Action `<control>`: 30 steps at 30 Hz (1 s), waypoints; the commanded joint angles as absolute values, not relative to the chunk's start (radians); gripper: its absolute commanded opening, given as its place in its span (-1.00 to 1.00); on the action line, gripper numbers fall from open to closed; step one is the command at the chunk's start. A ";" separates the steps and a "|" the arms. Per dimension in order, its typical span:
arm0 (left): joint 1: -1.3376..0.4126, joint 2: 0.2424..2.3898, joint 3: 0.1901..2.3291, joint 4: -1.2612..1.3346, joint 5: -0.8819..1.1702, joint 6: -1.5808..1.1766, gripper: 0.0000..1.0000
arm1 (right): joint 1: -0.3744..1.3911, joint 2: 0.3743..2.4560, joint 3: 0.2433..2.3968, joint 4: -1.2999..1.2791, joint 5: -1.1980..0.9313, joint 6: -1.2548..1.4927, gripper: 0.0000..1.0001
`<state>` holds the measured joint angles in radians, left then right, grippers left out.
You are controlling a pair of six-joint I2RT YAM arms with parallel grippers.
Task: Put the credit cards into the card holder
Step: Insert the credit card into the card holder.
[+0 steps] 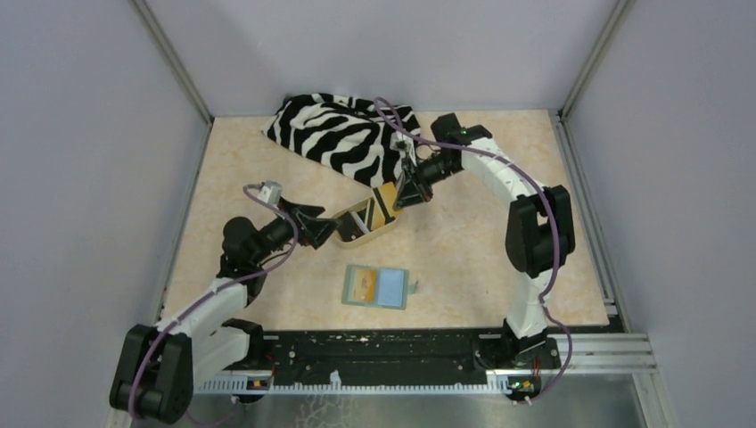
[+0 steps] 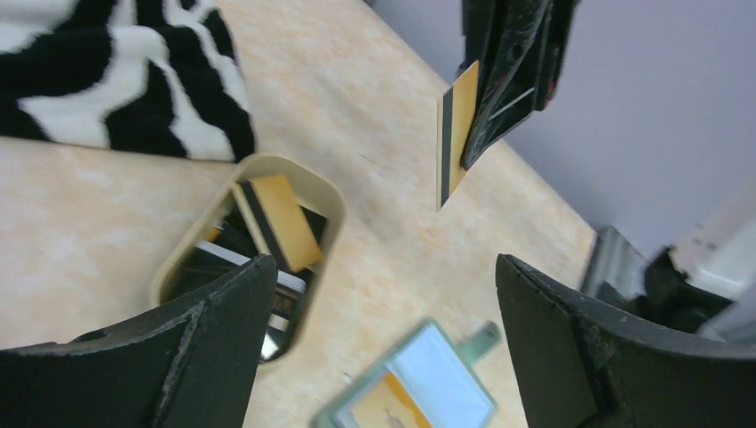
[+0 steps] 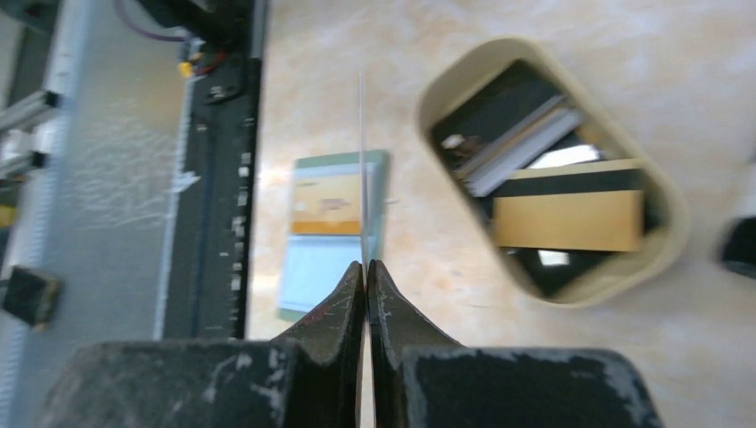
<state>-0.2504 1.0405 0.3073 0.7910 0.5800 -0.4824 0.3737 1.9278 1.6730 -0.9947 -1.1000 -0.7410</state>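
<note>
The sage-green card holder (image 1: pixel 377 287) lies open near the table's front, a gold card (image 1: pixel 361 285) in its left pocket and pale blue lining on its right. My right gripper (image 1: pixel 403 198) is shut on a gold credit card with a black stripe (image 2: pixel 456 134), held above the table by the tan dish; the right wrist view shows this card edge-on (image 3: pixel 362 160) over the card holder (image 3: pixel 325 223). My left gripper (image 1: pixel 321 227) is open and empty at the dish's left end, with the card holder (image 2: pixel 419 379) below it. More credit cards (image 3: pixel 566 218), gold and black, lie in the dish.
A tan oval dish (image 1: pixel 353 235) sits mid-table between the two grippers. A zebra-striped cloth (image 1: pixel 343 134) is bunched at the back. The black base rail (image 1: pixel 374 352) runs along the near edge, and grey walls stand on three sides.
</note>
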 commanded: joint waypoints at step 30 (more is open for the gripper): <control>-0.588 1.075 0.230 0.908 0.667 -0.633 -0.02 | 0.658 1.793 1.350 -1.040 -1.195 -0.797 -1.00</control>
<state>-0.5797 1.0561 0.1825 0.8799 0.6128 -0.6525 0.6132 1.8450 1.3224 -1.0363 -1.1965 -0.7597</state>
